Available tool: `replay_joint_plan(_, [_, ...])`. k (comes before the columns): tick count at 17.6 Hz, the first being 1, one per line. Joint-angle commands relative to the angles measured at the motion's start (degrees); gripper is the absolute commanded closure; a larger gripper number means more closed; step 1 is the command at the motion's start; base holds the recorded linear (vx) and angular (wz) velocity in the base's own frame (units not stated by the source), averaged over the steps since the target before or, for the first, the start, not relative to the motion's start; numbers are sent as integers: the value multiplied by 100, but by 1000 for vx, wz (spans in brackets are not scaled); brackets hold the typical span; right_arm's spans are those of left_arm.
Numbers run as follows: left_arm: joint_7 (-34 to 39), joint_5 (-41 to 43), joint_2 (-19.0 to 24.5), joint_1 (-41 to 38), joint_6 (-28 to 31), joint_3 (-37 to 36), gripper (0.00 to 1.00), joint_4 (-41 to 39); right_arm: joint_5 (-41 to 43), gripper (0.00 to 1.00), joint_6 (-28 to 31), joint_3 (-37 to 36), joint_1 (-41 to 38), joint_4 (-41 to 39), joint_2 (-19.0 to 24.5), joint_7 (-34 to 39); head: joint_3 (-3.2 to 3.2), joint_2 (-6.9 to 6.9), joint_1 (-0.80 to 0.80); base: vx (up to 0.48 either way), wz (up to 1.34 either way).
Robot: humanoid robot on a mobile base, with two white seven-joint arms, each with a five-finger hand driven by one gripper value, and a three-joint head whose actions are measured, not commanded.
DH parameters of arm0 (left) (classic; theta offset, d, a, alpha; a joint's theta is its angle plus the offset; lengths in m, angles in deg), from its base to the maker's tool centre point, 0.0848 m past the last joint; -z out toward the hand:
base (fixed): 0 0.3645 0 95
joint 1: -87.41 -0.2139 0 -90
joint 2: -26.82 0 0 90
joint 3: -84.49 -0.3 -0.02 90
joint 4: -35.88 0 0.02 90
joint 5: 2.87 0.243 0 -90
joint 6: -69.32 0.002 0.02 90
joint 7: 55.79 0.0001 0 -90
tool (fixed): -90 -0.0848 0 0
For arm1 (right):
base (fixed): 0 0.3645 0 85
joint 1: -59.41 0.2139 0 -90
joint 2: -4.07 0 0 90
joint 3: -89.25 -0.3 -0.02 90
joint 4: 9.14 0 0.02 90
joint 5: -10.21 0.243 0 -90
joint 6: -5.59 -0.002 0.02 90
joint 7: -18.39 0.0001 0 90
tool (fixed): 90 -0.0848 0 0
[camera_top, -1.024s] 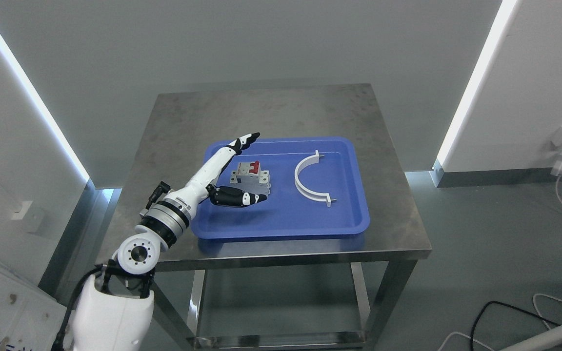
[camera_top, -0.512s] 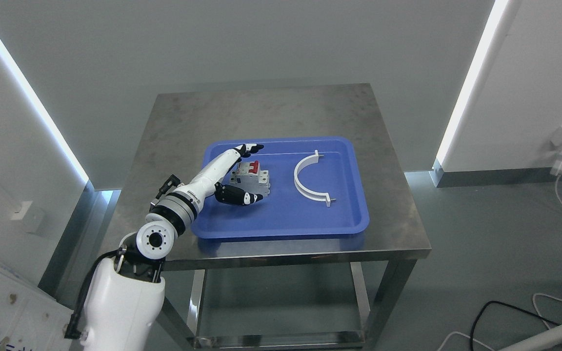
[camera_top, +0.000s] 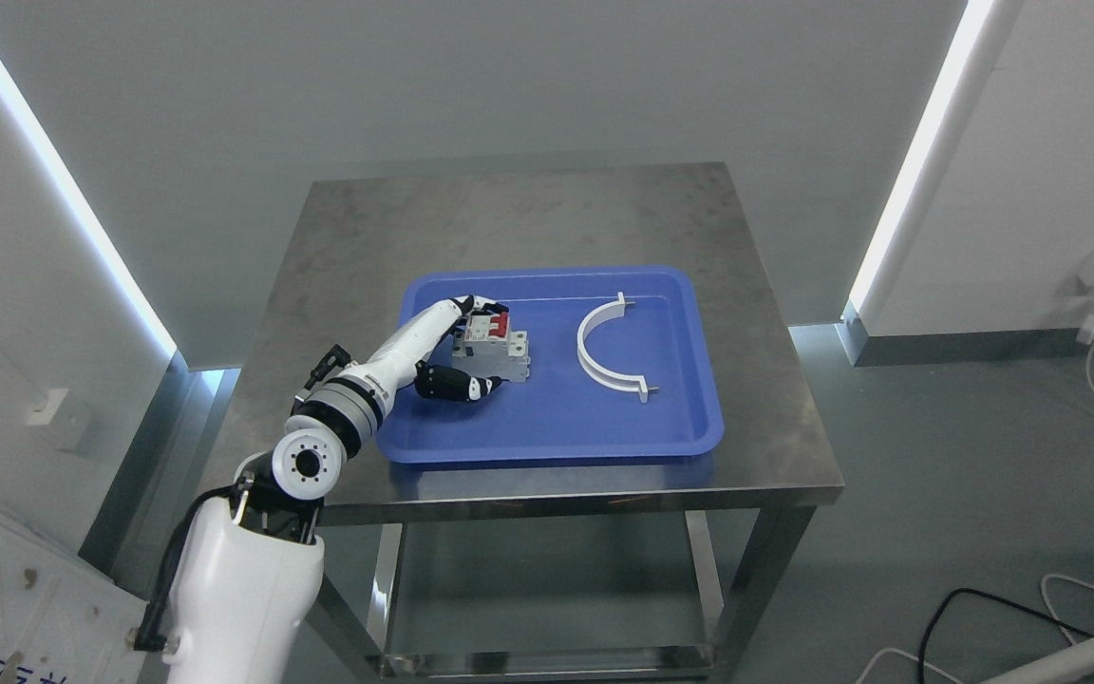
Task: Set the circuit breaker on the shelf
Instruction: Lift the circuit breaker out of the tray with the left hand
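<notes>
Grasp step underway — circuit breaker (camera_top: 492,344) in the blue tray (camera_top: 556,427) is being clasped by the left hand (camera_top: 457,353); a firm lift is needed next.

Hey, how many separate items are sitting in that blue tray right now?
2. A circuit breaker sits in the left half of the blue tray, with the left hand around it; a white curved bracket lies in the right half. Nothing else shows.

Circuit breaker (camera_top: 493,346) in tray (camera_top: 547,432), seemingly upright, left of curved bracket (camera_top: 608,360).
</notes>
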Motion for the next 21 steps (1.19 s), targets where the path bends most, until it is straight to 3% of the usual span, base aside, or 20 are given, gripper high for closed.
replay_joint_plan(1, [15,36,-212,29,-342,391,63,293,0,0,319,114,0,-1,-100,-5,0,0,0,0,0])
replay_joint_plan(3, [7,28,-227,11,-624,602,80,293,0,0,319,114,0,-1,-100,-5,0,0,0,0,0])
replay_joint_plan(5, [33,2,-227,11,-827,787,89,302,0,0,319,114,0,-1,-100,-5,0,0,0,0,0])
replay_joint_plan(7, [329,-225,-227,38,-949,1128,89,180,0,0,319,114,0,-1,-100,-5,0,0,0,0,0])
replay_joint_plan(10, [1461,-2101,-227,-15,-1440,1796,89,-128,0,0,319,114,0,-1,-100,-5,0,0,0,0,0])
replay_joint_plan(13, [2510,-3047,-227,-601,-2039,1790,89,-540,0,0,319,114,0,-1,-100,-5,0,0,0,2,-3])
replay_joint_plan(17, [2520,-3321,-227,-1586,-2049,1737,89,-1524,0,0,319,114,0,-1,-100,-5,0,4,0,7,-26])
replay_joint_plan(21, [2503,-3321,-227,-2088,-2093,1737,88,-1991,0,0,319,114,0,-1,-100,-5,0,5,0,-38,-16])
